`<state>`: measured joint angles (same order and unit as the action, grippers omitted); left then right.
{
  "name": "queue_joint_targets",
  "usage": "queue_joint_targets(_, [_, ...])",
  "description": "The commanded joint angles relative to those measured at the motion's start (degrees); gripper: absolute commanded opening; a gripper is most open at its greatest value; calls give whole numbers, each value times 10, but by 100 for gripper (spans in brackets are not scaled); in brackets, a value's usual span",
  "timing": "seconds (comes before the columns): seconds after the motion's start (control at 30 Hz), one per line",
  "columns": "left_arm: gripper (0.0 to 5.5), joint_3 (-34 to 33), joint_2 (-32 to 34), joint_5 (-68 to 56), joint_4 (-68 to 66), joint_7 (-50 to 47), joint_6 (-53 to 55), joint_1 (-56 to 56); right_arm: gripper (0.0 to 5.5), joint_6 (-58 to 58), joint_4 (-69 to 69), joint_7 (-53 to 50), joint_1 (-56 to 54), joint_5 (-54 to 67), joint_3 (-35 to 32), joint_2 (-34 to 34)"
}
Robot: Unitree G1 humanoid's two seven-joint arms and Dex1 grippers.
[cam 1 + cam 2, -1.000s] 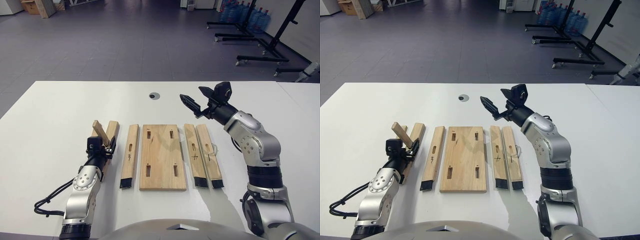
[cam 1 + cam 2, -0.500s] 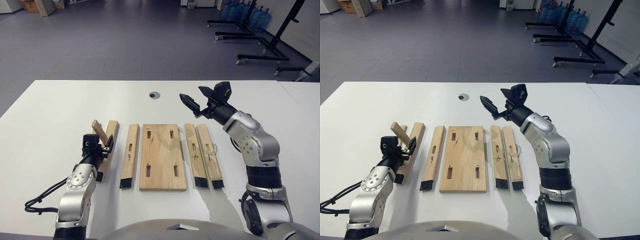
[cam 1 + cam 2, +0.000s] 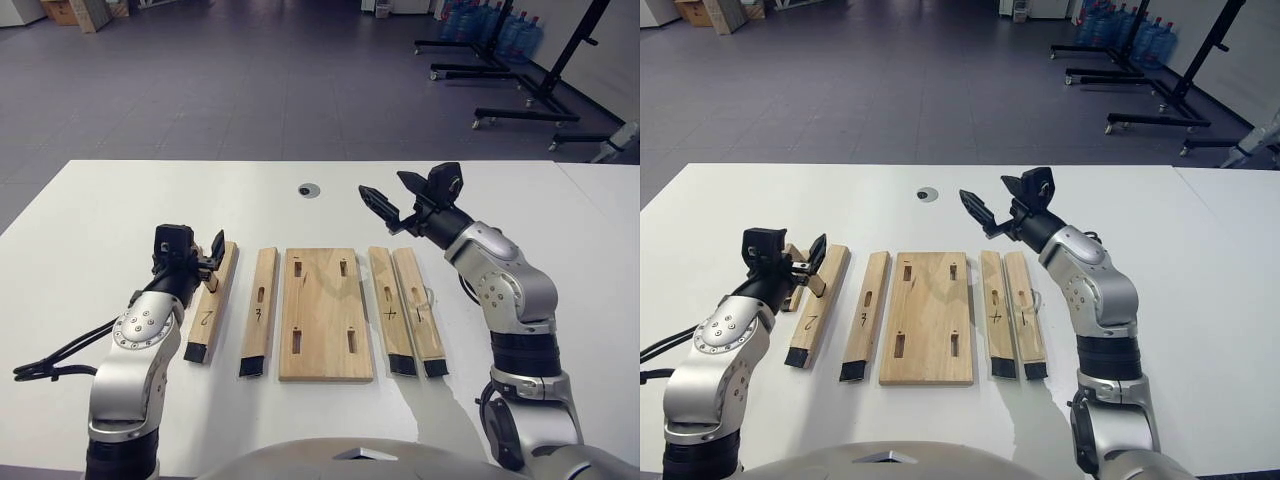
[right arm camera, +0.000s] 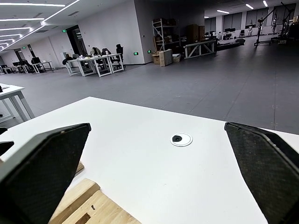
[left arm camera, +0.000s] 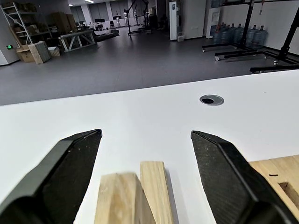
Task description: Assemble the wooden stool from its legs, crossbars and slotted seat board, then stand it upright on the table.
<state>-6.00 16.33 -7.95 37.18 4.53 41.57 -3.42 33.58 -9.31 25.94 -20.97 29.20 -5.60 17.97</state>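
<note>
At the left of the head view, the left gripper (image 3: 193, 258) is held with its fingers spread wide, just above the far end of the outermost leg (image 3: 207, 305). A short crossbar (image 3: 791, 289) is seen lying close beside that leg, toward the frame's left edge. In the left wrist view two wooden ends (image 5: 156, 192) are framed between the spread fingers, and nothing is pinched.

Toward the middle, a second leg (image 3: 260, 312) lies flat, then the slotted seat board (image 3: 322, 315), then two more legs (image 3: 388, 312) side by side and touching. All of these are laid flat on the white table (image 3: 90, 220), and none are joined.

At the upper right of the row, the right gripper (image 3: 381, 183) is held above the table beyond the far ends of the right-hand legs, its fingers spread and empty.

The assembly is judged to be at its first joint, with another crossbar now set in the outermost leg. A further raising of the left gripper, open and empty, away from the standing crossbar would be called for next. Care would be needed that the standing crossbar is not caught.
</note>
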Motion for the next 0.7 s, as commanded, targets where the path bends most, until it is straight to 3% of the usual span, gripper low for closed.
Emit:
queue_joint_targets(0.03, [350,-15,29,2,29,5,61,51,529,-6,-10,-4,1,-1,-5,-3])
queue_joint_targets(0.27, [350,-55,24,-25,36,-4,162,174,529,-10,-7,-8,-3,-3,-6,-9])
queue_joint_targets(0.7, [350,-72,9,-31,47,-20,205,222,529,-9,-7,-6,-3,-2,-5,-6])
